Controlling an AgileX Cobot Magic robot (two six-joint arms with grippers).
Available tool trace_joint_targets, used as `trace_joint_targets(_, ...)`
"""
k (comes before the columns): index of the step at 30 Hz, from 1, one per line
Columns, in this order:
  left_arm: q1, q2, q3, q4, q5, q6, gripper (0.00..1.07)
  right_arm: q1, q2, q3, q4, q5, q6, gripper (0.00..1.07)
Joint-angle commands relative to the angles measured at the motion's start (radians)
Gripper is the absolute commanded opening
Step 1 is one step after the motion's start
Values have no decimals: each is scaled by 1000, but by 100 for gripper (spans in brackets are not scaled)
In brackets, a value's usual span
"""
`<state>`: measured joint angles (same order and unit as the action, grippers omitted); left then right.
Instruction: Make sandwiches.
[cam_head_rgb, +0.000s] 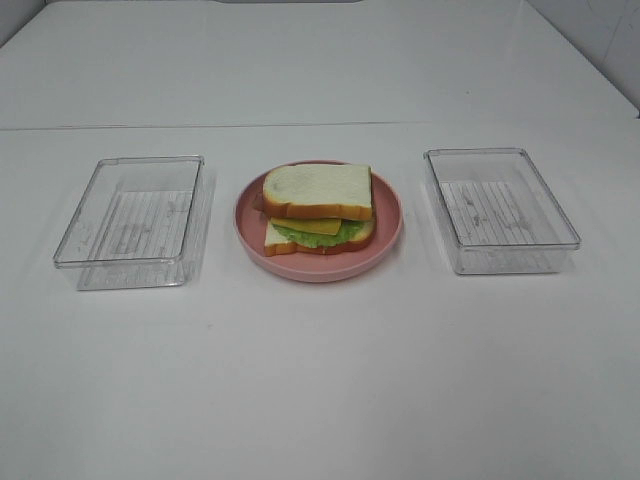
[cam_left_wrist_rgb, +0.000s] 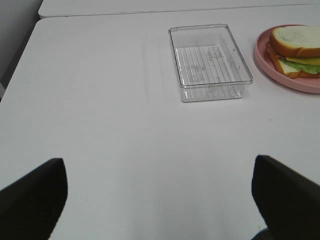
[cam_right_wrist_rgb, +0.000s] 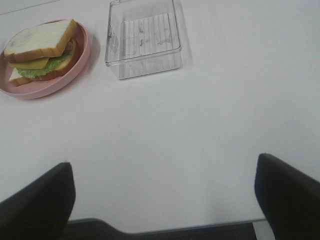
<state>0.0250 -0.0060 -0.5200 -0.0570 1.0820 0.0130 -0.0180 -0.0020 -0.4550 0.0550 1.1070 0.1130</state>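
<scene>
A stacked sandwich (cam_head_rgb: 319, 208) rests on a pink plate (cam_head_rgb: 390, 232) at the middle of the white table: white bread on top, yellow cheese, green lettuce and a bottom slice. The left wrist view catches the sandwich (cam_left_wrist_rgb: 296, 52) at its edge, and the right wrist view shows the sandwich (cam_right_wrist_rgb: 41, 50) on the plate (cam_right_wrist_rgb: 47, 87) too. Neither arm appears in the high view. My left gripper (cam_left_wrist_rgb: 160, 197) stands open over bare table, well short of the plate. My right gripper (cam_right_wrist_rgb: 165, 197) is open as well, near the table's front edge, holding nothing.
Two clear plastic trays flank the plate: one on the left (cam_head_rgb: 75, 238) (cam_left_wrist_rgb: 185, 92) and one on the right (cam_head_rgb: 560, 232) (cam_right_wrist_rgb: 115, 67), both with nothing in them. The table's near edge (cam_right_wrist_rgb: 165, 227) shows below the right gripper.
</scene>
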Motion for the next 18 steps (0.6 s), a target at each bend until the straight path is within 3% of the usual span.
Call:
trace_joint_targets(1, 15, -16, 3, -9, -5, 0, 91, -6, -31, 3, -3, -11, -8, 93)
trace_joint_targets(6, 56, -16, 3, -9, -6, 1, 91, -6, -31, 3, 1, -11, -8, 93)
trace_joint_targets(18, 56, -17, 3, -9, -6, 2, 91, -6, -31, 3, 3, -11, -8, 93)
